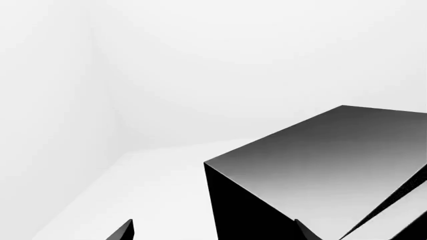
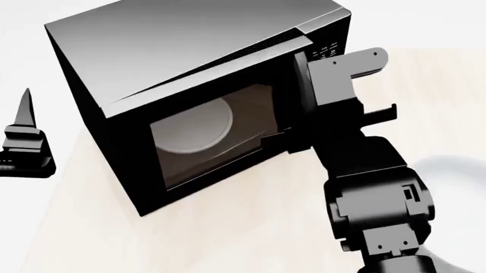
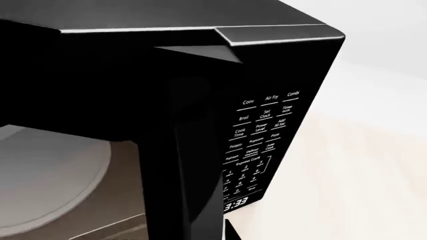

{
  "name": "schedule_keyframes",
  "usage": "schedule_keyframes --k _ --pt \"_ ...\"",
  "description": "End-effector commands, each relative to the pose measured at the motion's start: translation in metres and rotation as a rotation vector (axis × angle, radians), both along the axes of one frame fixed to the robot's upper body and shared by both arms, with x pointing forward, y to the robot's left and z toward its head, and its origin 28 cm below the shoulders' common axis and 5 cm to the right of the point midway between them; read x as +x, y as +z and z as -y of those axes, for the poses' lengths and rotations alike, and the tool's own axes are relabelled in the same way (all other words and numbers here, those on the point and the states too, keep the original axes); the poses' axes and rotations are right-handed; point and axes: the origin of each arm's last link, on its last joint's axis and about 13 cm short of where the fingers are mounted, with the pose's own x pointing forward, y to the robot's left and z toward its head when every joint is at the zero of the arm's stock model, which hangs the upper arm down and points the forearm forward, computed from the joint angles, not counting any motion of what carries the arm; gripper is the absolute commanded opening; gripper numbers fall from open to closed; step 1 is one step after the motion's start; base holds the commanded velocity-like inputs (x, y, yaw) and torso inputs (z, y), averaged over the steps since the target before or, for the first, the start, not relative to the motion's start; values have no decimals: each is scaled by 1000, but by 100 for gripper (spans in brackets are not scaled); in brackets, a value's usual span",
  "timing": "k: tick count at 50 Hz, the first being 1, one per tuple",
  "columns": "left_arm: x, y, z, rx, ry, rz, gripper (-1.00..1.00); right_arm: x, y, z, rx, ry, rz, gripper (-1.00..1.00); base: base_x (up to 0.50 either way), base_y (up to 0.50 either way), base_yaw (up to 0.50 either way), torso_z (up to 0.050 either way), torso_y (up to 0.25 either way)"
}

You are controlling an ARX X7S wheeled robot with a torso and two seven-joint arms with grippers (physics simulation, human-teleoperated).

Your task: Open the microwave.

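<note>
The microwave (image 2: pixel 174 68) is a large glossy black box on the table, and its top corner shows in the left wrist view (image 1: pixel 313 170). Its door (image 2: pixel 205 142) stands slightly ajar, with a gap along the keypad side. The white turntable (image 2: pixel 193 128) shows through the glass. The keypad (image 3: pixel 260 135) and clock (image 3: pixel 237 204) are close in the right wrist view. My right gripper (image 2: pixel 283 139) is at the door's free edge (image 3: pixel 193 175), closed narrowly on it; one fingertip (image 3: pixel 231 232) shows, the other is hidden. My left gripper (image 2: pixel 23 136) is open and empty, left of the microwave.
The microwave stands on a light wooden table (image 2: pixel 227 233). A pale round dish (image 2: pixel 456 170) lies at the right edge behind my right arm. White walls (image 1: pixel 200 60) stand behind and to the left.
</note>
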Motion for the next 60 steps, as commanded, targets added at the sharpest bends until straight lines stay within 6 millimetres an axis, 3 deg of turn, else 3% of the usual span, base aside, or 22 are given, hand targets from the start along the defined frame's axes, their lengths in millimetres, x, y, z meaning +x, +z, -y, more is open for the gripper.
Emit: schedule_keyframes --k 1,27,60 --pt "1 -1 0 2 1 1 100 -17 14 3 -34 -16 113 -100 0 0 0 0 16" --pt "-1 0 0 2 3 2 100 -59 -2 10 -3 -4 203 -100 0 0 0 1 3" --pt "-1 0 0 4 3 1 100 -94 -12 8 0 -46 357 -100 0 0 0 1 4"
